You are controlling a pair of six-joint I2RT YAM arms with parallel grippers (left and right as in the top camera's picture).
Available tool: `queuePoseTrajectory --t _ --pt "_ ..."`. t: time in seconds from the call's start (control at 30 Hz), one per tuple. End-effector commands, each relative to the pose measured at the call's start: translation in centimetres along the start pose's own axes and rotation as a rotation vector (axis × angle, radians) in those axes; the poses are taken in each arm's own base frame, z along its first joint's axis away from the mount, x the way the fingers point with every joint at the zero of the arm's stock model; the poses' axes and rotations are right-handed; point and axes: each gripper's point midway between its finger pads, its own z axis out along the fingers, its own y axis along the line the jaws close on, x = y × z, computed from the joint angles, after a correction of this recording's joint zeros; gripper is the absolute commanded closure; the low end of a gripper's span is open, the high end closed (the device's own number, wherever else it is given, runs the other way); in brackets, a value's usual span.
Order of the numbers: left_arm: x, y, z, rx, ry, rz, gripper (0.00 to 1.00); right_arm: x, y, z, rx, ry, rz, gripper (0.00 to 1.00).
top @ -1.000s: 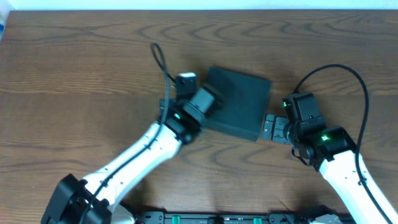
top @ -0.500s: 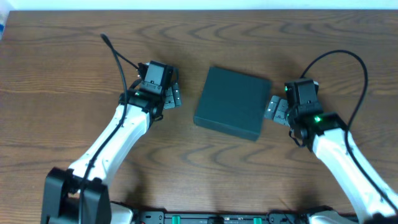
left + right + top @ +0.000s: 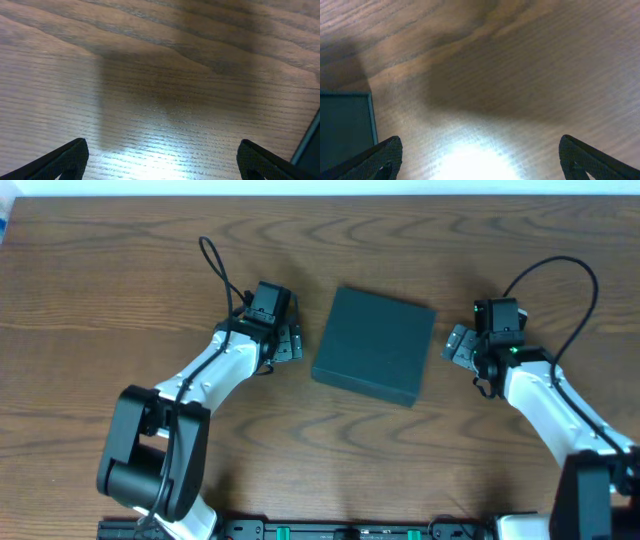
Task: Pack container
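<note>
Dark teal-black and matte, the container (image 3: 375,345) lay near the middle of the wooden surface (image 3: 120,280), its lid down flat, turned slightly askew to the surface's edges. A second before, the left arm had reached over the box's left side and the right claw had sat against its lower right corner. Now both had drawn back. The left claw (image 3: 296,343) stood just beside the left edge and the right claw (image 3: 453,346) just off the right edge, neither touching the box. Both claws were spread wide and grasped nothing; each wrist view showed only bare wood between the fingertips, with a corner of the box at the left of the right wrist's view. The box itself seemed not to have shifted. Judged from this, either the packing was finished and the lid shut, or it had not begun. Counted: one container, two arms, two claws, and no packets or other goods anywhere in view.
</note>
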Motion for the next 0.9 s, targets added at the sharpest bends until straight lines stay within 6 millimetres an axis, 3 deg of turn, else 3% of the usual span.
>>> queuePoseTrajectory --t 0.0,0.23,0.67,0.87 --pt "0.6 -0.7 0.8 0.032 0.042 0.016 0.04 0.1 -0.1 1.3 0.013 0.006 0.013 0.01" --pt "1.4 -1.4 1.2 0.057 0.073 0.025 0.05 -0.1 1.1 3.1 -0.032 0.001 0.02 0.01" --pt "5.3 -5.4 0.3 0.098 0.16 0.053 0.05 -1.7 2.5 3.9 -0.089 -0.066 0.04 0.01" --pt "6.5 -4.9 -0.1 0.05 0.192 0.02 0.05 -0.6 3.0 5.3 -0.109 -0.024 0.033 0.01"
